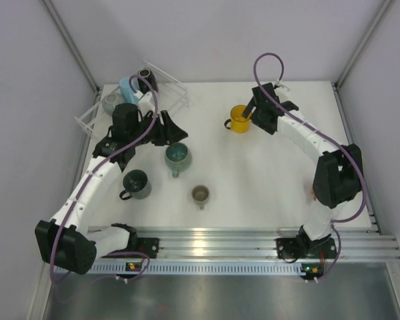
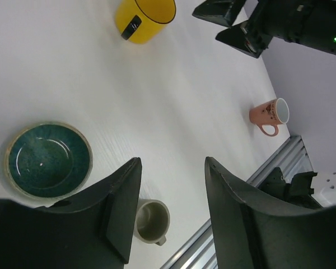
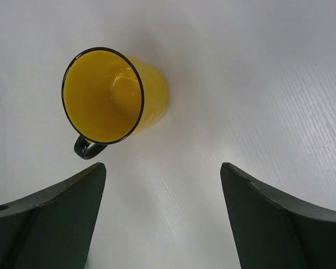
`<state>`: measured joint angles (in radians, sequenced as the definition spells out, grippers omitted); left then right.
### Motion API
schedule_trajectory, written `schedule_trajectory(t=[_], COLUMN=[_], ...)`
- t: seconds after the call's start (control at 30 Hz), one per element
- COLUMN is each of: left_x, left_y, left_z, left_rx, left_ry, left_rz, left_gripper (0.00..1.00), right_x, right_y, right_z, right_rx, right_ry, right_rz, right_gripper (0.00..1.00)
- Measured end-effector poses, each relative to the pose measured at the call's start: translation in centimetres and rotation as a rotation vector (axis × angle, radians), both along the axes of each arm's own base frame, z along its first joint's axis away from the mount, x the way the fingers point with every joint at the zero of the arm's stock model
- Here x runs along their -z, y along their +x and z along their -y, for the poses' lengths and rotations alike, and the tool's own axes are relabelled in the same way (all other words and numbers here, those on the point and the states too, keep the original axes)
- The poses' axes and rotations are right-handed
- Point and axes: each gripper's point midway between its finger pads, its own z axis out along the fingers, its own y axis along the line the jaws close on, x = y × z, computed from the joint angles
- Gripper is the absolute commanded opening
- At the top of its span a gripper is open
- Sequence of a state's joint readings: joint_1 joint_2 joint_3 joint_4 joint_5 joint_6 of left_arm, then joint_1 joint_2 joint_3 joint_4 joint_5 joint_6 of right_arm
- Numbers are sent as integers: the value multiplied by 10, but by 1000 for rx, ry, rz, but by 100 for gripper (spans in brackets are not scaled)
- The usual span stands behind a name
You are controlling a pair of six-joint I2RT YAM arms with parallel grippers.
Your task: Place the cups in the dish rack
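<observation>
White table (image 1: 273, 180). Right gripper (image 3: 162, 167) fingers wide, empty, lined up on yellow mug (image 3: 115, 95), likely next pick. Left gripper (image 2: 172, 162) part-spread, empty, near far-left rack (image 1: 177, 85).

Desk (image 1: 273, 180) was white w/ faint grain. Yellow mug (image 3: 115, 95), far right: black rim & handle, yellow inside. Teal cup (image 2: 47, 159): speckled blue-green glaze, pale rim. Dark green mug (image 1: 136, 183) & small olive cup (image 1: 200, 194) nearer. Salmon mug (image 2: 269, 114): white inside, dark print. In clear rack (image 1: 175, 85), far left: light blue cup (image 1: 126, 87), black cup (image 1: 147, 79), grey cup (image 1: 111, 101). Right fingers (image 3: 269, 218) were dark, nr black.
</observation>
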<state>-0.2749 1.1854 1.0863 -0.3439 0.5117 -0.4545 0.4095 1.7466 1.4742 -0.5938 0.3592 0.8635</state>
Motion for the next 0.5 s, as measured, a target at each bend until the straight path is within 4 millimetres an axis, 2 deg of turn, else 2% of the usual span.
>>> schedule_trajectory(t=[0.23, 0.33, 0.5], left_x=[-7, -8, -14], left_y=[-21, -26, -29], left_z=[3, 4, 4], left_rx=[26, 35, 39], left_ry=[-65, -81, -90], left_rz=[4, -4, 13], left_gripper=[55, 55, 55], right_x=[26, 33, 47], right_y=[20, 33, 51], right_z=[-10, -17, -26], right_rx=[-11, -17, -24], right_ry=[-1, 12, 21], right_rz=[-9, 7, 23], right_gripper=[74, 66, 63])
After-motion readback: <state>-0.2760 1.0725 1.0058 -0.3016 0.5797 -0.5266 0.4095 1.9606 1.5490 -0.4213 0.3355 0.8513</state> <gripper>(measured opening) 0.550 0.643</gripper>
